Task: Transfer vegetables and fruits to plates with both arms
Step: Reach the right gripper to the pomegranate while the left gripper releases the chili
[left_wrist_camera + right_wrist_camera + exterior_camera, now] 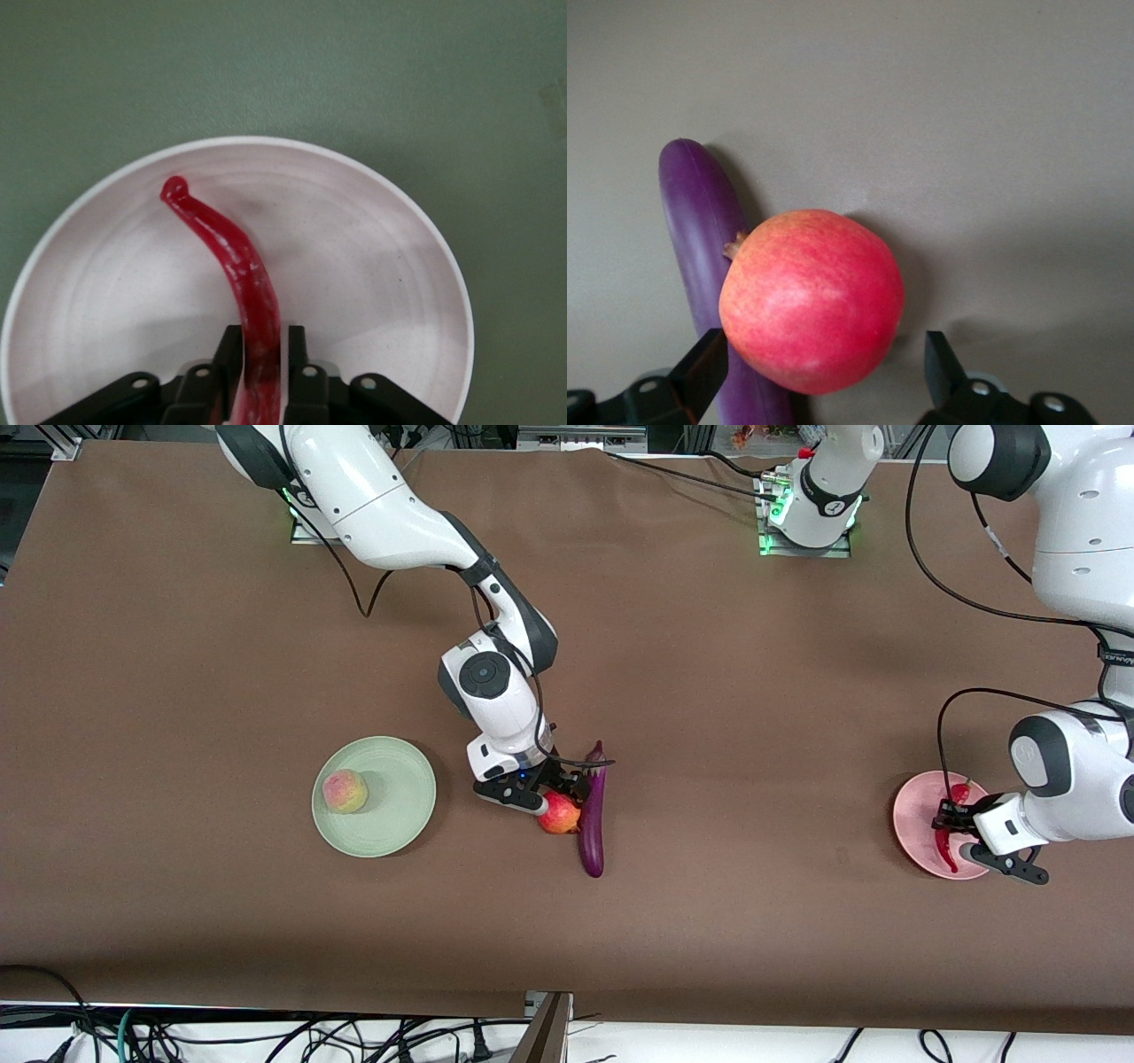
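Red chili (237, 266) lies on your pink plate (912, 824) with the left gripper (262, 367) fingers close around it — whether they grip, you cannot tell. Your right gripper (824, 363) stands wide open astride the pomegranate (811, 299) — touching the eggplant (592, 824). Peach (345, 791) rests on the green plate (399, 797).

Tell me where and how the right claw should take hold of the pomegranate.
Grip the pomegranate across its round middle, coming straight down from above. One finger would have to slip between the fruit and the eggplant, which lies right beside it; the opposite flank faces bare table, so that finger has room.
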Controlling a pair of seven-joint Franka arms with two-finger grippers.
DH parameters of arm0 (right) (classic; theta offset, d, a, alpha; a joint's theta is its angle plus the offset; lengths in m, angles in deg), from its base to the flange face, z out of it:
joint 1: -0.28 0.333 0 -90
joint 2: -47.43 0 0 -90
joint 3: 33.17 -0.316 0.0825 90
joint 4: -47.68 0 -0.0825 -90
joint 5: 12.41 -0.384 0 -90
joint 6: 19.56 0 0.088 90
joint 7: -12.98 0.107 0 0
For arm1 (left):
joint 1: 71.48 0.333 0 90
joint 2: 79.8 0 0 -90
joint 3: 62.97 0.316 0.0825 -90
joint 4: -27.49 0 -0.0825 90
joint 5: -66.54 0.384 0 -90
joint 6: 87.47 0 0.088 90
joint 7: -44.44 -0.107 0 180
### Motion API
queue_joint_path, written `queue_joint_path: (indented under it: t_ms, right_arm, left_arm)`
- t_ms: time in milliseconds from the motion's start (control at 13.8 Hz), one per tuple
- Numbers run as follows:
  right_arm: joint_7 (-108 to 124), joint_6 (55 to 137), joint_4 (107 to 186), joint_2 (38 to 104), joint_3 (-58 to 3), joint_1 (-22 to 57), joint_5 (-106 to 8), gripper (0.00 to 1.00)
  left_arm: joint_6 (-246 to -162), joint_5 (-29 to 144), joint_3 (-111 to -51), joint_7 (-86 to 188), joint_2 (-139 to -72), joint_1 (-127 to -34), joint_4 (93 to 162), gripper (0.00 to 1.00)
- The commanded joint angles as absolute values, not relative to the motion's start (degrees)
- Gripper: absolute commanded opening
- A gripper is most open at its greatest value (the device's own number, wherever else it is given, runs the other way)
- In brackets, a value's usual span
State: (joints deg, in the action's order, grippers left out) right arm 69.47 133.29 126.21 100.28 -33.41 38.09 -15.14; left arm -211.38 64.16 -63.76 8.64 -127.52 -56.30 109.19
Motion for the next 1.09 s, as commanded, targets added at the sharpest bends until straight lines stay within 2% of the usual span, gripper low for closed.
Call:
queue_joint_path:
  t_ms: [0, 72, 435, 579, 869, 1014]
  right_arm:
    - [69.1, 134.2, 124.8, 101.6, -33.3, 38.2, -13.9, 0.56]
    - [69.1, 134.2, 124.8, 101.6, -33.3, 38.2, -13.9, 0.48]
    - [68.3, 130.2, 124.8, 99.0, -33.2, 37.9, -13.5, 0.47]
    - [68.6, 130.1, 124.8, 99.0, -33.2, 38.3, -13.4, 1.0]
    - [68.2, 129.8, 125.2, 99.0, -33.2, 38.2, -10.5, 1.0]
    - [68.0, 129.8, 125.2, 99.0, -33.1, 38.0, -8.8, 1.0]
  left_arm:
    - [-210.1, 64.1, -64.1, 9.4, -127.9, -56.4, 106.5, 1.0]
    - [-209.2, 64.0, -64.3, 9.5, -127.2, -56.3, 106.4, 1.0]
    - [-202.8, 63.2, -67.7, 23.6, -123.1, -59.9, 106.4, 1.0]
    - [-200.1, 63.3, -69.6, 33.1, -121.5, -63.1, 106.5, 1.0]
    - [-199.1, 63.2, -73.9, 54.7, -121.3, -71.7, 106.7, 1.0]
    - [-199.8, 63.1, -74.0, 66.1, -121.9, -77.8, 106.7, 1.0]
